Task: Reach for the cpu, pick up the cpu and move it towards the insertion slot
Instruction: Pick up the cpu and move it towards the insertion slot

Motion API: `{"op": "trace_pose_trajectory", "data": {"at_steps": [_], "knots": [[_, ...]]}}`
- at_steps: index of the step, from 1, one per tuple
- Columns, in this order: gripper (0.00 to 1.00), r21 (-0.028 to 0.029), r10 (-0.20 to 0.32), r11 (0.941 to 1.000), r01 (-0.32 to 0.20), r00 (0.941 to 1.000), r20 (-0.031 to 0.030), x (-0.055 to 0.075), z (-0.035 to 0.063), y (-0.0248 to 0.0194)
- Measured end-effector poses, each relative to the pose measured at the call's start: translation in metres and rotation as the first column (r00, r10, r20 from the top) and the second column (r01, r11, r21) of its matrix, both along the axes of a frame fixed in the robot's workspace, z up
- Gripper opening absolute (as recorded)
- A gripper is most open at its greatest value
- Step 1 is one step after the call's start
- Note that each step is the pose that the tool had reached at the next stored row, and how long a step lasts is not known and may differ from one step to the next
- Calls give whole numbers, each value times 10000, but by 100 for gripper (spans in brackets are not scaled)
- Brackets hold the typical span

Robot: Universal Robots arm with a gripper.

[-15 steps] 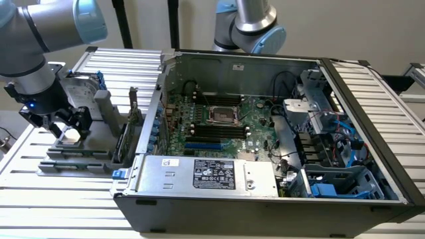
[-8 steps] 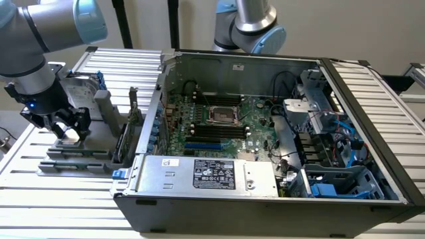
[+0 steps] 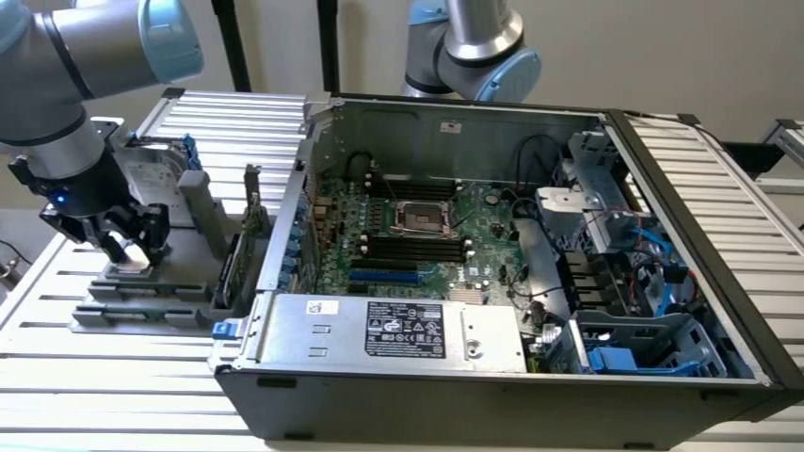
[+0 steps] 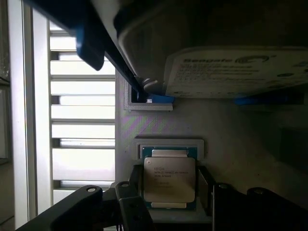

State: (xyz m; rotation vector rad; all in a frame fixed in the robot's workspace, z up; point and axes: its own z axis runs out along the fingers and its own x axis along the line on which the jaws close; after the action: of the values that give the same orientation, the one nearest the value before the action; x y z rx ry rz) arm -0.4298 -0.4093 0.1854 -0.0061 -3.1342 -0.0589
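The cpu (image 4: 169,177) lies flat with its silvery top up, low in a pale holder frame (image 4: 168,144) on a grey fixture (image 3: 141,303). My gripper (image 3: 130,248) is down over that fixture at the exterior view's left. In the wrist view the gripper (image 4: 171,184) has a dark finger (image 4: 136,185) against one side of the chip and another against the opposite side, shut on it. The insertion slot (image 3: 421,218), a silvery frame around a dark centre, sits on the green motherboard (image 3: 488,247) inside the open computer case, well to the exterior view's right of the gripper.
An upright silver hard drive (image 3: 153,177) with blue rails stands just behind the gripper, also seen as the labelled drive (image 4: 236,72). The case wall (image 3: 279,235) and an upright card (image 3: 249,217) lie between fixture and motherboard. A second arm (image 3: 472,47) hangs behind the case.
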Motion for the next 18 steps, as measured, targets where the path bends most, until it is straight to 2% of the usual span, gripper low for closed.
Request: {"op": "trace_pose_trajectory", "data": {"at_steps": [5,10,12,18], "knots": [[54,1,0,10000,0,10000,1,1,7,0],[54,0,1,10000,-1,10000,1,0,83,0],[54,0,-1,10000,1,10000,0,0,147,0],[54,0,0,10000,0,10000,0,0,419,0]]}}
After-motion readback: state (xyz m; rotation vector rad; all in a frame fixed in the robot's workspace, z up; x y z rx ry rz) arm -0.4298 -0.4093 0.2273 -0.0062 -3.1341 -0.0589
